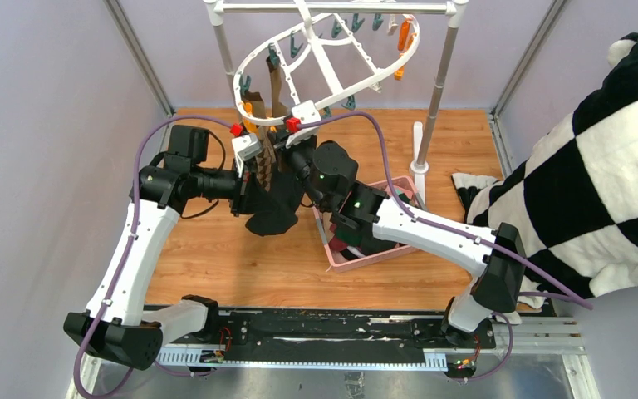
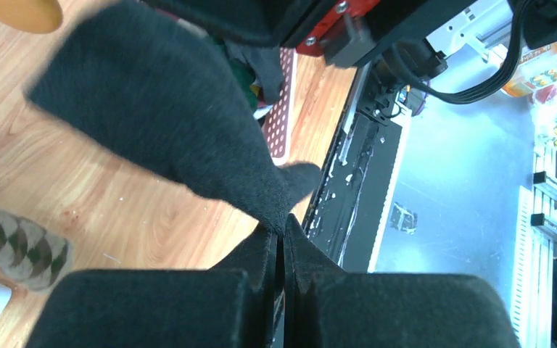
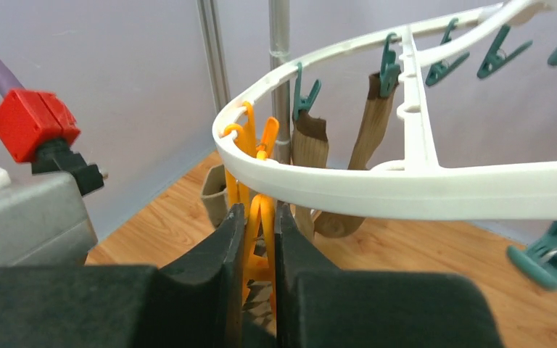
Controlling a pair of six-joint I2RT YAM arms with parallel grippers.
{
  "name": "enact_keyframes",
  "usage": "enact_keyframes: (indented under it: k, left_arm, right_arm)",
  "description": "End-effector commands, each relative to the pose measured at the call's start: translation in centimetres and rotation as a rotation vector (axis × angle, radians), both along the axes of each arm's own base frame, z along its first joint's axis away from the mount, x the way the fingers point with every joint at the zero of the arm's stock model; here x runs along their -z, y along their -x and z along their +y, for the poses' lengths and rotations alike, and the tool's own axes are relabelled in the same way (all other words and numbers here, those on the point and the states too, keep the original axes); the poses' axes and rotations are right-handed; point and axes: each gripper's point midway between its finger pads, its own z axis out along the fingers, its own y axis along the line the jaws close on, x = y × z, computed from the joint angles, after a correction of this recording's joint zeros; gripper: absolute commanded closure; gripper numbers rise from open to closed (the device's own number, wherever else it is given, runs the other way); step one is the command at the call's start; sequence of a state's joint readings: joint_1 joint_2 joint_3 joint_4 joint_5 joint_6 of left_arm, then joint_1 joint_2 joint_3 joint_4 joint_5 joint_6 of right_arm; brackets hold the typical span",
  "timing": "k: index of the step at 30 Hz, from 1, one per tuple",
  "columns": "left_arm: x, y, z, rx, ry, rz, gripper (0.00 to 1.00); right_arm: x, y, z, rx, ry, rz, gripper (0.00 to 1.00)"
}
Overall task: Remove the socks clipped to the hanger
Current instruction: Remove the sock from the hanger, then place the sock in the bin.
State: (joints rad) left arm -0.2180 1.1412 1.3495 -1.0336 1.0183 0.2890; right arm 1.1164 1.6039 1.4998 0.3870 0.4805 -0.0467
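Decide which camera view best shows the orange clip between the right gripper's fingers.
Right wrist view: the orange clip hangs close up from the hanger, between the fingers of the right gripper. The top external view gives only a small orange patch beside the hanger's edge. The left wrist view offers at most an orange blur.

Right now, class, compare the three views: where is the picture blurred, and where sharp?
Top external view: evenly lit, sharp throughout. Left wrist view: the black sock looks soft-edged, close to the lens. Right wrist view: the hanger rim is crisp, the teal clip at lower right blurred.
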Motion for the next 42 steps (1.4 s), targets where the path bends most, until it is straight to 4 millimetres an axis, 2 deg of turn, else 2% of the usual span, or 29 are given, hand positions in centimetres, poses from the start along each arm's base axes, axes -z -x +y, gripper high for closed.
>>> enact_keyframes:
  k: [1, 4, 5, 6, 7, 9, 13, 14, 21, 24, 26, 30, 31, 34, 38, 39, 42]
  left_arm:
    - [0.5, 0.7, 0.3, -0.005, -0.024, -0.015, 1.0]
    - [0.5, 0.7, 0.4, -0.011, -0.03, -0.024, 1.0]
    - [0.4, 0.7, 0.5, -0.015, -0.033, -0.03, 1.0]
    - [0.3, 0.7, 0.5, -0.017, -0.034, -0.037, 1.0]
    - [0.3, 0.7, 0.6, -0.019, -0.037, -0.045, 1.0]
    - [0.2, 0.9, 0.7, -0.02, -0.039, -0.06, 1.0]
    - [0.2, 1.4, 0.8, -0.011, -0.038, -0.084, 1.0]
    - [0.3, 1.4, 0.8, -0.01, -0.038, -0.086, 1.0]
    - [0.1, 1.9, 0.7, 0.016, -0.024, -0.11, 1.0]
    - [-0.3, 2.3, 0.6, 0.029, -0.009, -0.117, 1.0]
    - [-0.6, 2.5, 0.6, 0.035, -0.002, -0.129, 1.0]
    - [-0.9, 2.9, 0.6, 0.035, 0.004, -0.141, 1.0]
    - [-1.0, 3.0, 0.6, 0.034, 0.005, -0.144, 1.0]
    - [-1.1, 3.2, 0.7, 0.029, 0.005, -0.15, 1.0]
    - [-0.9, 3.3, 0.8, 0.025, -0.001, -0.157, 1.0]
    - [-0.7, 3.3, 0.9, 0.026, -0.004, -0.159, 1.0]
    - [-0.3, 3.3, 1.0, 0.017, -0.016, -0.153, 1.0]
  right_arm:
    - [-2.8, 0.3, -0.1, -0.029, -0.089, -0.026, 0.95]
    - [-2.9, 0.5, -0.3, -0.042, -0.098, -0.022, 0.99]
    - [-3.0, 0.6, -0.4, -0.052, -0.107, -0.017, 0.97]
    - [-3.1, 0.8, -0.5, -0.067, -0.124, -0.005, 0.91]
    - [-2.9, 1.1, -0.6, -0.083, -0.126, 0.0, 0.81]
    - [-2.3, 1.8, -1.1, -0.121, -0.124, 0.017, 0.52]
    - [-1.0, 4.6, -2.8, -0.263, -0.114, 0.029, 0.03]
    - [-0.2, 5.4, -3.1, -0.307, -0.105, 0.036, 0.0]
    - [6.1, 13.0, -3.8, -0.779, 0.021, 0.069, 0.0]
    - [8.6, 14.8, -3.5, -0.89, 0.097, 0.067, 0.0]
    - [9.5, 15.1, -3.1, -0.931, 0.117, 0.07, 0.02]
    - [9.4, 14.8, -1.7, -0.962, 0.114, 0.062, 0.03]
    - [9.2, 14.7, -1.3, -0.968, 0.096, 0.079, 0.15]
    - [8.6, 14.5, -0.7, -0.974, 0.062, 0.088, 0.37]
    - [7.9, 14.2, -1.0, -0.942, 0.03, 0.083, 0.9]
    - [7.8, 14.1, -1.2, -0.933, 0.023, 0.081, 0.98]
    - [7.6, 14.1, -1.8, -0.91, 0.014, 0.088, 1.0]
